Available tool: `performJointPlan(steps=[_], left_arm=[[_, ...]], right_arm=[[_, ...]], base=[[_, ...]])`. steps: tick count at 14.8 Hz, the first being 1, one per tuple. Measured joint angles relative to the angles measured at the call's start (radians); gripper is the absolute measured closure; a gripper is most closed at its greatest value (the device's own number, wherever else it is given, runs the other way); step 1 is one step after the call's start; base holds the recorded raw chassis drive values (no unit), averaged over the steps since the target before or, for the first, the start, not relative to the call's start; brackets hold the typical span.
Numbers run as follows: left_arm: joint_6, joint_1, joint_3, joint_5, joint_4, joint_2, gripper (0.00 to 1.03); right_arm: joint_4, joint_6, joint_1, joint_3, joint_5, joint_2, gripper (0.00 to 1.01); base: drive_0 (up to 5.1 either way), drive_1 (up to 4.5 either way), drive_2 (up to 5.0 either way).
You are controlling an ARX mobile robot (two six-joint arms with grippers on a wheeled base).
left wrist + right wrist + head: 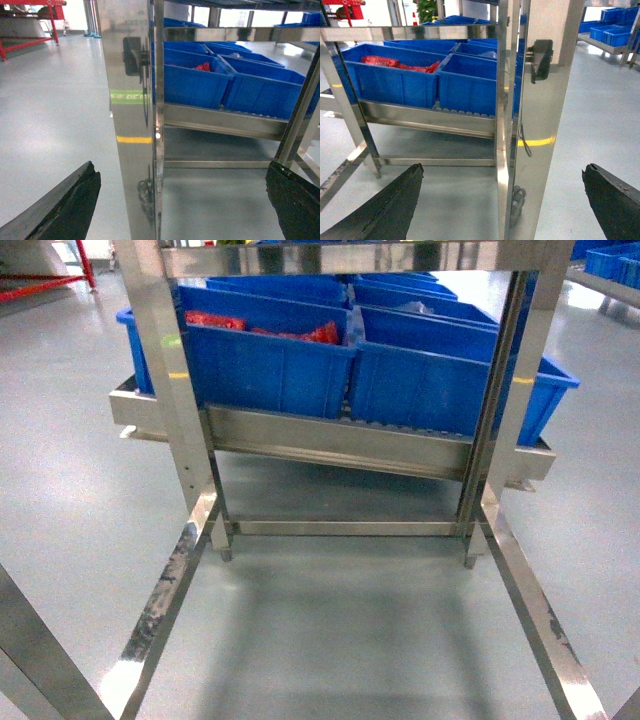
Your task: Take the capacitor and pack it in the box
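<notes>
Before the steel rack [190, 440]: both hands [185, 200] [502, 200] spread wide, empty. No box visible except the blue bins. Best to search the blue bins [270, 360] for capacitors first.

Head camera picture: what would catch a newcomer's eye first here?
Bright blue plastic bins sit side by side on the low shelf of a shiny steel rack, in the upper half of the view. The left bin holds red items. Below lies bare grey floor between the rack's legs.
</notes>
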Motion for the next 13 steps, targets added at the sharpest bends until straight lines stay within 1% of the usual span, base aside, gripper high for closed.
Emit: performJointPlan(steps=[13], left_arm=[[0.000,0.000,0.000,0.003,0.000,0.000,0.05]], right_arm=[[0.000,0.000,0.000,0.000,0.001,0.000,0.03]], base=[[0.0,0.00,0.0]])
